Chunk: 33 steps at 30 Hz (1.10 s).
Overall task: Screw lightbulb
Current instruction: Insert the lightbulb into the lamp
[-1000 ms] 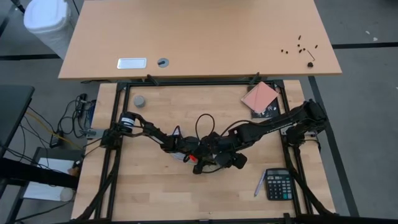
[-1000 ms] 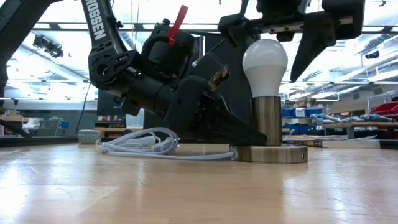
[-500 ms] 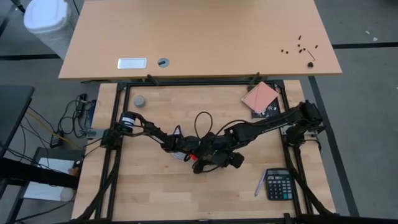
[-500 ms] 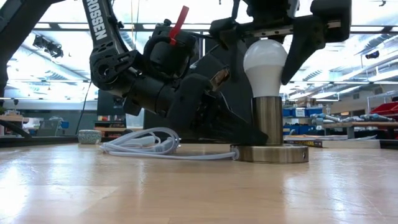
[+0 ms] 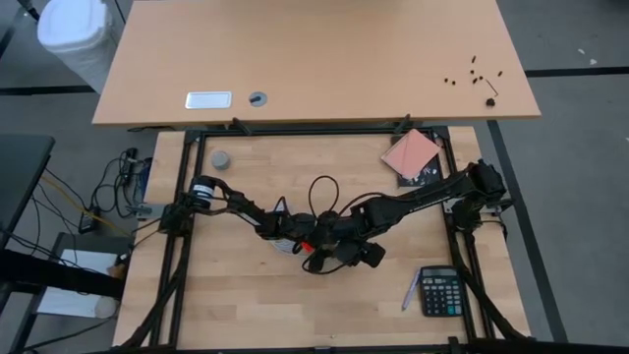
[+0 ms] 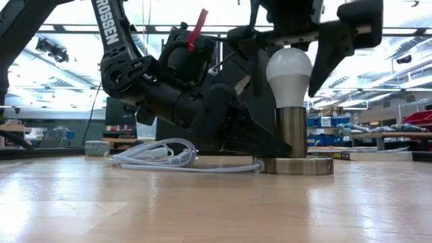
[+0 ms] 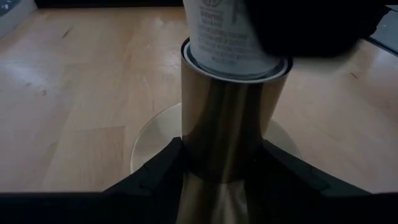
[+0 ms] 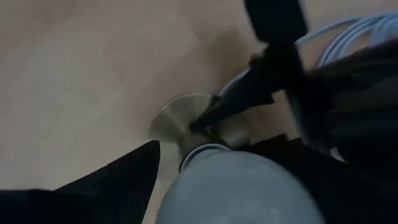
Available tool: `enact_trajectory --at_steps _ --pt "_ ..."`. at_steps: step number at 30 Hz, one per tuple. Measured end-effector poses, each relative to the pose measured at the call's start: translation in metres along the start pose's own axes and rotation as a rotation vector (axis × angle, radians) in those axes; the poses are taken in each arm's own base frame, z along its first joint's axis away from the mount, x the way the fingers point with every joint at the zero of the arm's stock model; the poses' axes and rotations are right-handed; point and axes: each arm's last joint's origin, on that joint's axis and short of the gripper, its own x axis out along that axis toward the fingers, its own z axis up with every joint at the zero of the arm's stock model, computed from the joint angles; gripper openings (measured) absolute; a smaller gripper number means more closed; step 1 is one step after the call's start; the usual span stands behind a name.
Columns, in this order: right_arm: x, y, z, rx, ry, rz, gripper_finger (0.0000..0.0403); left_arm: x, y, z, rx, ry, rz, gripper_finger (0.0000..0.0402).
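Note:
The white lightbulb [image 6: 289, 67] stands upright with its base in the brass socket tube [image 6: 293, 131], which rises from a round metal disc [image 6: 297, 166] lying flat on the table. My left gripper [image 7: 224, 168] reaches in low from the table's left and is shut on that tube. My right gripper [image 8: 186, 186] hangs over the bulb [image 8: 242, 186], open, with one finger on either side of the glass; a thin gap shows beside one finger. In the high view both arms meet at mid-table and hide the bulb. My left gripper pinches the socket's brass tube [image 7: 227, 118] between its two fingers [image 7: 163, 163], low down, just above the disc. The fingers come from the table's left, slanting slightly down, and lie across the upright tube. The disc stays flat on the table.
The socket's white cable [image 6: 162, 158] lies coiled on the table behind the left gripper. A calculator [image 5: 440, 291] and a pen [image 5: 409, 293] lie at the near right, a pink pad [image 5: 411, 152] at the far right, and a grey puck [image 5: 221, 159] at the far left.

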Motion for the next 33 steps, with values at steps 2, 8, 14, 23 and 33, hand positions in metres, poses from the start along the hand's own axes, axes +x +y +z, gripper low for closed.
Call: enact_trajectory --at_steps 2,8,14,23,33 --pt "0.0041 -0.0004 -0.0021 0.002 0.02 0.014 0.0345 0.0 0.0001 -0.0002 -0.003 0.003 0.002 0.0193" --pt "0.0075 -0.0026 -0.0045 -0.007 0.035 0.02 0.0327 0.0001 0.0001 -0.0001 -0.004 0.002 0.005 0.0193" --pt "0.0074 -0.0059 -0.0075 0.004 0.038 0.019 0.0283 0.0 0.0 -0.0001 -0.003 0.002 0.005 0.0193" --pt "0.0073 -0.0058 -0.0079 0.028 0.042 0.021 0.0253 0.0 0.0 0.0 -0.004 0.004 0.004 0.0193" --pt "0.0073 -0.0063 -0.0088 0.252 0.065 -0.01 0.0258 0.0 0.0008 0.0 -0.026 0.003 0.069 0.0193"
